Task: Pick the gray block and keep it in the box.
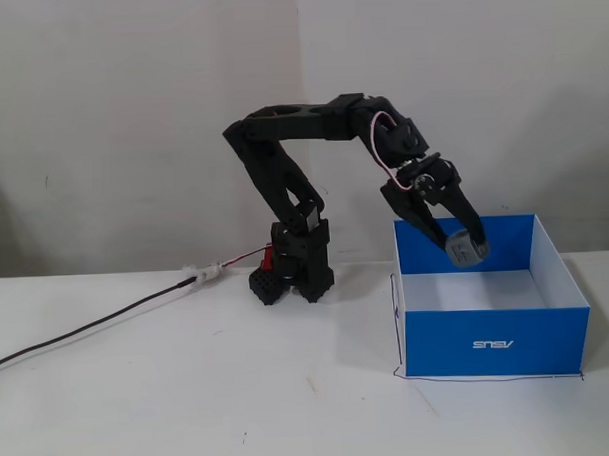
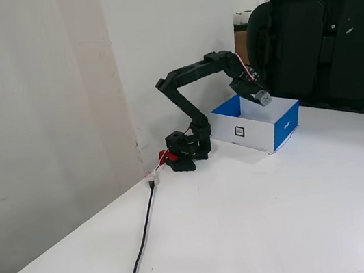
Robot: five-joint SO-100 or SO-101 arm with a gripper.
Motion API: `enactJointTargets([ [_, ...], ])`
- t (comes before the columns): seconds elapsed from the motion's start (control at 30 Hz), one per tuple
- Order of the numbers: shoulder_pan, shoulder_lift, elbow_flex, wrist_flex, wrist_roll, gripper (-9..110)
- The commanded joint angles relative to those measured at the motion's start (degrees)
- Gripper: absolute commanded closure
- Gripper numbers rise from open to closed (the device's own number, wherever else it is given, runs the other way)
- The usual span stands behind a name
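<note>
The box (image 1: 499, 343) is a bright blue open-topped cardboard box with a white inside and a small white logo on its front wall; it stands on the white table to the right of the arm's base. It also shows in the other fixed view (image 2: 285, 128). My gripper (image 1: 466, 248) is shut on the gray block (image 1: 465, 250), a small gray cube, and holds it in the air above the box's open top near the back left. In the other fixed view the block (image 2: 264, 98) hangs in my gripper (image 2: 262, 98) over the box.
The arm's black base (image 1: 293, 273) stands at the back of the table by the wall. A black cable (image 1: 88, 328) runs from it to the left edge. Black chairs (image 2: 333, 43) stand behind the table past the box.
</note>
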Motion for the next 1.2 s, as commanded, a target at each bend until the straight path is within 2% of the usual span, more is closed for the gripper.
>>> enactJointTargets([
  [0.0, -1.1, -0.8, -6.1, -2.2, 0.3, 99],
  [0.03, -1.4, -0.9, -6.2, -3.3, 0.4, 90],
  [0.07, -1.4, -1.1, -6.2, -4.0, 0.4, 75],
  [0.1, -1.4, -2.0, -6.5, -4.6, 0.4, 67],
  [0.17, -1.8, -5.0, -7.9, -4.7, 0.4, 59],
  [0.37, -1.4, -2.9, -9.4, -2.9, 0.6, 67],
  [0.43, 0.5, -1.0, -9.8, -2.4, 0.6, 81],
  [0.6, 6.7, 4.0, -9.8, 0.4, 0.6, 101],
  [0.77, 13.0, 5.9, -11.1, 3.5, 0.6, 101],
  [1.17, 39.3, 18.2, -6.1, 4.4, -0.3, 101],
])
